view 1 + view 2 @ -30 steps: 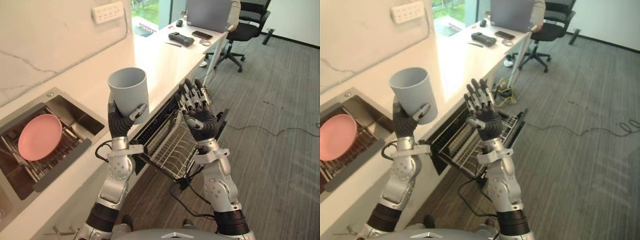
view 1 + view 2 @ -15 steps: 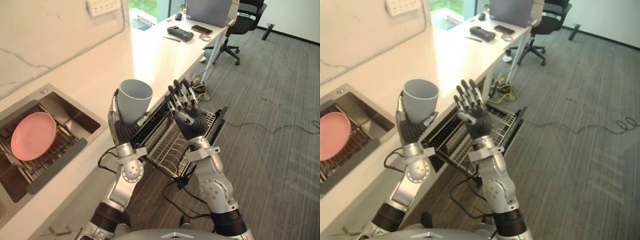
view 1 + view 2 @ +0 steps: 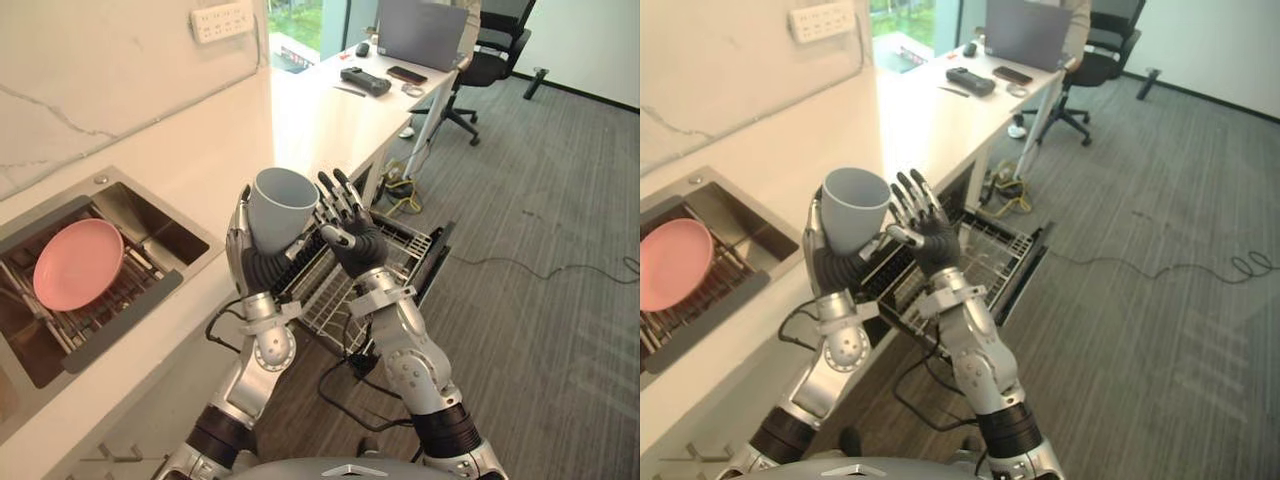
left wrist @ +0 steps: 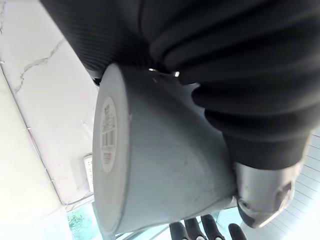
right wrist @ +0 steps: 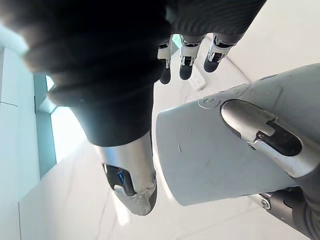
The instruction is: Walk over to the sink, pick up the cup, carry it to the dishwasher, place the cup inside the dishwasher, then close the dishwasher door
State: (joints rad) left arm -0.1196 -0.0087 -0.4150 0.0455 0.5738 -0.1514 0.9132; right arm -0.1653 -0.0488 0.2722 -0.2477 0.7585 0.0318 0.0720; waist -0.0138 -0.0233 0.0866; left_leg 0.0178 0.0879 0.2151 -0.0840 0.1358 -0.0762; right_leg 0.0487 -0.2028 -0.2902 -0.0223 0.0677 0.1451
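Left eye view has the grey cup (image 3: 282, 208) upright at mid-frame, with the left hand (image 3: 258, 262) curled round its lower wall from beneath. The right hand (image 3: 345, 235) stands just right of it, fingers straight and spread, holding nothing; whether it touches the cup I cannot tell. Below both, the dishwasher's wire rack (image 3: 345, 290) is pulled out toward lower right, with the dark dishwasher door (image 3: 436, 255) at its far end.

I judge the step in hand to be passing the cup to the right hand. Keep it level, swing it right and down past the tabletop (image 3: 300, 110) edge, and choose a bare stretch of wire. The right hand is moving in to take the cup and should close on it first. Open floor (image 3: 540, 250) lies at right; the sink (image 3: 150, 215) with its pink plate (image 3: 78, 263) sits far left, well apart.
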